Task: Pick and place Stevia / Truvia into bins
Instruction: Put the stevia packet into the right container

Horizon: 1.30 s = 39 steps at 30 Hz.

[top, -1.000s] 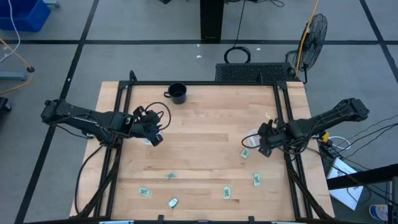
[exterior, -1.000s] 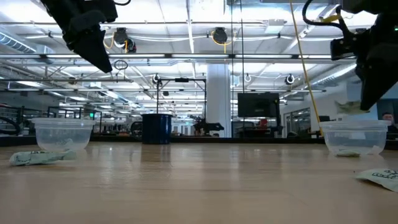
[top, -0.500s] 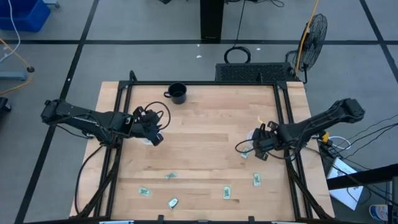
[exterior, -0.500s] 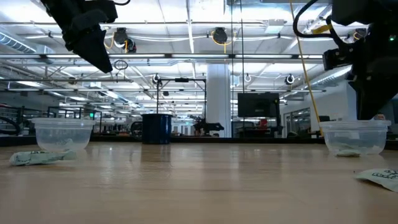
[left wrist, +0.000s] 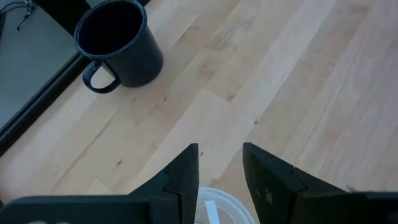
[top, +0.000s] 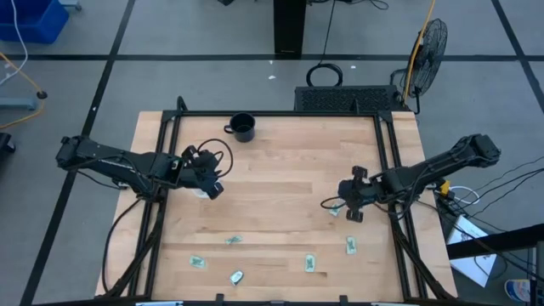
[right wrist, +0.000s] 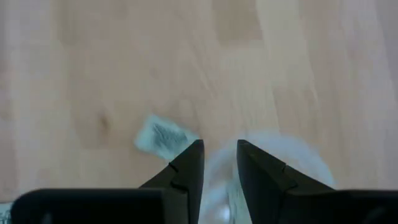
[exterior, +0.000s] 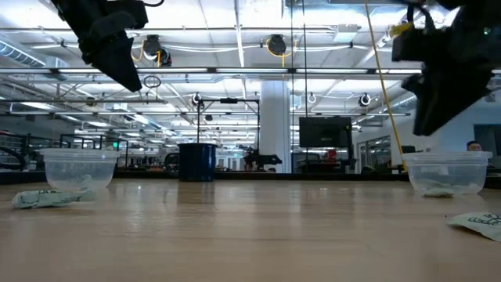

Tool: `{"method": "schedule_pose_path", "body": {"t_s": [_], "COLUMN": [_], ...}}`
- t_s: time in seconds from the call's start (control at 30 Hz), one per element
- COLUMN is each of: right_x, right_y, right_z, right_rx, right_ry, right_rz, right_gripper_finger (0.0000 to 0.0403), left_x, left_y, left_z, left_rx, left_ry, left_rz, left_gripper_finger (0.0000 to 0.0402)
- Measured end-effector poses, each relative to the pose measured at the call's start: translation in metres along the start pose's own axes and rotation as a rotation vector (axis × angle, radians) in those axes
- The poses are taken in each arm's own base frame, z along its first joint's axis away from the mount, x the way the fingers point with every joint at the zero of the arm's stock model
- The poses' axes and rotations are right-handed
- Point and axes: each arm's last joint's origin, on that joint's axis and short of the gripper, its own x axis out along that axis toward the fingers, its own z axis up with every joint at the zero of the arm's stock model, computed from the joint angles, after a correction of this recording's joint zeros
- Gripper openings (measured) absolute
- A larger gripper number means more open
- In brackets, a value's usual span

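Several small white-and-green Stevia packets lie flat on the wooden table, among them one (top: 234, 240), another (top: 311, 263) and a third (top: 350, 246). The left bin (exterior: 78, 168) stands under my left gripper (left wrist: 221, 155), which hovers open and empty above it; the bin is empty. My right gripper (right wrist: 219, 149) hangs open and empty over the near-left rim of the right bin (right wrist: 280, 165), which holds a packet (exterior: 440, 190). One packet (right wrist: 163, 138) lies on the table just beside that bin.
A black handled mug (top: 243, 127) stands near the far edge, left of the middle. One packet (exterior: 47, 199) lies beside the left bin and another (exterior: 477, 223) near the right bin. Black frame rails (top: 161, 204) run along both sides of the table.
My right gripper has shifted a little toward the table's left and near edges and has turned about its wrist. The pale packet that showed at its fingertips above the right bin a second ago no longer shows there. The left arm has kept still.
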Motion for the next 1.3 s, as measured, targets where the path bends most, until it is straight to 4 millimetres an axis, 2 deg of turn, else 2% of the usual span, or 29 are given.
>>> {"method": "schedule_pose_path", "body": {"t_s": [0.13,0.23,0.37,0.6,0.8,1.1,1.3], "right_x": [-0.003,-0.001,0.01,0.04,0.058,0.067,0.07], "right_y": [0.009,0.017,0.031,0.049,0.049,0.043,0.045], "right_z": [0.013,0.019,0.016,0.009,0.007,-0.001,-0.001], "right_rx": [-0.194,-0.242,-0.216,-0.201,-0.228,-0.215,-0.224], "right_ry": [-0.152,-0.196,-0.124,0.019,0.084,0.207,0.211], "right_rz": [0.056,0.127,0.212,0.181,0.114,0.061,0.06], "right_gripper_finger": [0.0084,0.0085,0.009,0.0102,0.0119,0.0141,0.0132], "left_x": [0.0,0.0,0.0,0.0,0.0,0.0,0.0], "left_y": [0.0,0.0,0.0,-0.001,-0.001,-0.001,-0.001], "left_z": [0.0,0.0,0.0,0.0,0.0,0.0,0.0], "left_rx": [-0.03,-0.044,-0.051,-0.061,-0.06,-0.062,-0.06], "left_ry": [0.0,0.001,0.0,-0.002,-0.002,-0.003,-0.002], "left_rz": [-0.001,-0.003,-0.004,-0.006,-0.005,-0.005,-0.005], "left_gripper_finger": [0.0131,0.0131,0.0131,0.0131,0.0131,0.0131,0.0131]}}
